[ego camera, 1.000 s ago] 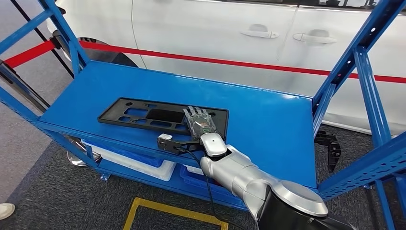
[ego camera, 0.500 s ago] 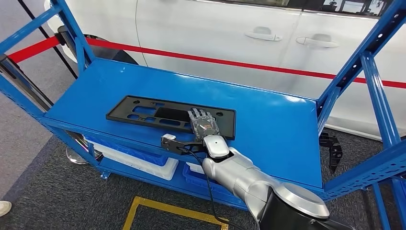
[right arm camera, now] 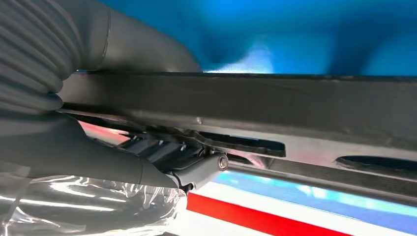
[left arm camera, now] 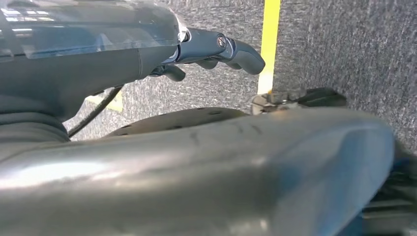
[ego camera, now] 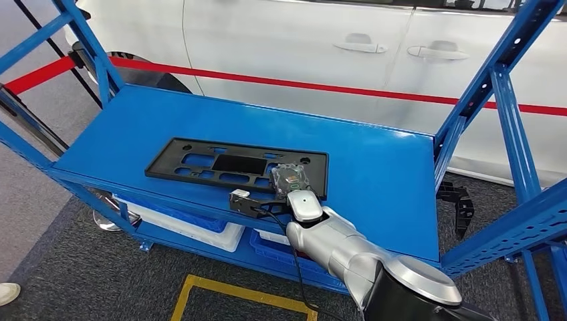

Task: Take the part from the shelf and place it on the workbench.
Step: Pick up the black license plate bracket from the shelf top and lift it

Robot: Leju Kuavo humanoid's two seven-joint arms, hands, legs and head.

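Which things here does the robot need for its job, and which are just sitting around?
Needed for the job:
- black part, flat and full of cut-outs
- blue shelf it lies on
- right hand, closed on the part's near edge

Just sitting around:
- white car behind the shelf
- red barrier tape
- white tray on the lower level
- yellow floor line

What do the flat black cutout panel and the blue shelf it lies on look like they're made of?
The flat black cutout panel looks like moulded plastic: matte, thin, with shaped openings. The blue shelf looks like painted sheet metal: smooth, slightly glossy, with highlights. Neither is certain from looks alone.
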